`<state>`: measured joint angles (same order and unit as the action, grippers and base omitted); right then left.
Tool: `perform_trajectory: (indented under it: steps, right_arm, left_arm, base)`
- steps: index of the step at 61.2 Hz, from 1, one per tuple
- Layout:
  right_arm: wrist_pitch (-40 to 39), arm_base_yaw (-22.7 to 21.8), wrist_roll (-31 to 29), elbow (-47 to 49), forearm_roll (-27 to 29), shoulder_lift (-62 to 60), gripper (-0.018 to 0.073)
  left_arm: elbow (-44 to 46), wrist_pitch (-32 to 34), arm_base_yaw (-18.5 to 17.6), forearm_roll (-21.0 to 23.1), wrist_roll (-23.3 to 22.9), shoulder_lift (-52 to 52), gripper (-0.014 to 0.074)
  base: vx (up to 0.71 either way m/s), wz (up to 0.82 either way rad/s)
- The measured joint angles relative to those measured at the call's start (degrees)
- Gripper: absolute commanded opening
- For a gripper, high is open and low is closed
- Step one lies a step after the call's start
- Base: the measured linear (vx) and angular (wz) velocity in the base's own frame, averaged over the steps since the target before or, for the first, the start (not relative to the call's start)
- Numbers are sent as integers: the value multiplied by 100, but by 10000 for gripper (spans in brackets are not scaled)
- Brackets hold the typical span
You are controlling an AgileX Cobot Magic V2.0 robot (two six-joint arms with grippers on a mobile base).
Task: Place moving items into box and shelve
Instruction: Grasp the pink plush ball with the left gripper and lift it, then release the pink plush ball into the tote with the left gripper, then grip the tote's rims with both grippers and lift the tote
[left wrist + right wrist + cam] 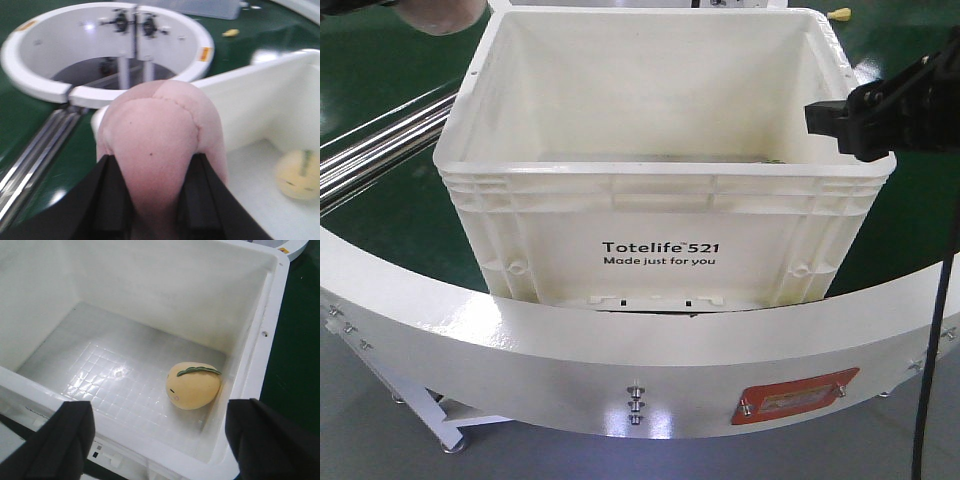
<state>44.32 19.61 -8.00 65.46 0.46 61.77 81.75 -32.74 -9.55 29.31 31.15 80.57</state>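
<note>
One toy, the fruit [194,386], lies inside the box [250,100]. Left gripper [152,166] clamps the ball [160,135] just outside the box's left wall, so the opening lies rightward. Right gripper [162,412] gapes empty over the rim.

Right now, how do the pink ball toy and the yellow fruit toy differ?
Place: the pink ball is clamped in the left gripper, not yet in the crate; the yellow fruit lies on the crate floor near a wall. Look: the pink ball is plain with stitched seams; the yellow fruit has a green stripe and dark marks. Both are soft, rounded toys.
</note>
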Motion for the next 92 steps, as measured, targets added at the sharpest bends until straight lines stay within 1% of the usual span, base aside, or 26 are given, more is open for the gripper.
perform_trajectory:
  steps: [3, 6, 8, 14, 19, 23, 25, 29, 32, 36, 43, 46, 48, 50, 55, 59, 64, 69, 79, 83, 92]
  right_arm:
    - [0, 0, 0, 0, 0, 0, 577]
    - [-8, 0, 0, 0, 0, 0, 577]
    - [-7, 0, 0, 0, 0, 0, 577]
    - [-14, 0, 0, 0, 0, 0, 577]
    - [-14, 0, 0, 0, 0, 0, 577]
    - [-14, 0, 0, 0, 0, 0, 577]
    - [-14, 0, 0, 0, -7, 0, 577]
    - [-14, 0, 54, 0, -46, 0, 577]
    - [-6, 0, 240, 12, -183, 20, 577]
    - [96, 0, 658, 143, -565, 138, 577]
    - [585, 0, 1382, 660, -1331, 624, 577]
    - [862, -39, 1656, 913, -1547, 914, 577]
    - [1022, -99, 1782, 1103, -1605, 1109, 577]
    - [1165, -184, 1872, 1294, -1607, 1308, 577]
    - [1474, -459, 1951, 1769, -1526, 1783, 577]
    - [1697, -662, 1916, 2089, -1417, 2146, 577]
    - [1932, -788, 1771, 2413, -1376, 2514, 577]
    - [2112, -801, 1673, 2711, -1303, 2846, 577]
    - [2451, -801, 1660, 3167, -1245, 3340, 577]
    - [2536, -801, 1660, 3308, -1205, 3515, 577]
    - [2640, -801, 1654, 3427, -1066, 3790, 577]
  left_arm:
    - [0, 0, -223, 114, 170, 58, 307]
    - [0, 5, -453, 172, 314, 159, 343]
    - [0, 0, -569, 191, 374, 236, 378]
    - [0, 0, -838, 207, 433, 543, 538]
    - [-12, 0, -929, 207, 444, 737, 640]
    - [-17, -27, -939, 207, 444, 810, 685]
    - [-17, -77, -939, 201, 444, 811, 694]
    - [81, -248, -939, 139, 369, 811, 690]
    - [235, -450, -939, -9, 178, 826, 680]
    - [534, -753, -939, -410, -312, 834, 664]
    - [1049, -1304, -953, -1559, -1460, 834, 639]
    - [1216, -1559, -953, -2026, -1970, 834, 632]
    - [1308, -1753, -953, -2383, -2304, 840, 629]
    - [1377, -1922, -953, -2631, -2537, 845, 629]
    - [1554, -2277, -948, -3071, -2909, 936, 627]
    - [1736, -2536, -937, -3261, -3060, 1105, 626]
    - [2014, -2842, -937, -3340, -3149, 1402, 626]
    - [2374, -3108, -937, -3390, -3328, 1744, 626]
    - [2961, -3677, -937, -3689, -3770, 2295, 626]
    - [3044, -3791, -914, -3723, -3888, 2409, 624]
    - [3066, -3855, -890, -3723, -3975, 2631, 613]
  base:
    - [0, 0]
    - [0, 0]
    - [0, 0]
    - [0, 0]
    - [0, 0]
    - [0, 0]
    - [0, 0]
    - [0, 0]
    - [0, 0]
    - [0, 0]
    - [0, 0]
    - [0, 0]
    - [0, 0]
    - [0, 0]
    - [0, 0]
    - [0, 0]
    - [0, 0]
    - [0, 0]
    - [0, 0]
    - [0, 0]
    - [0, 0]
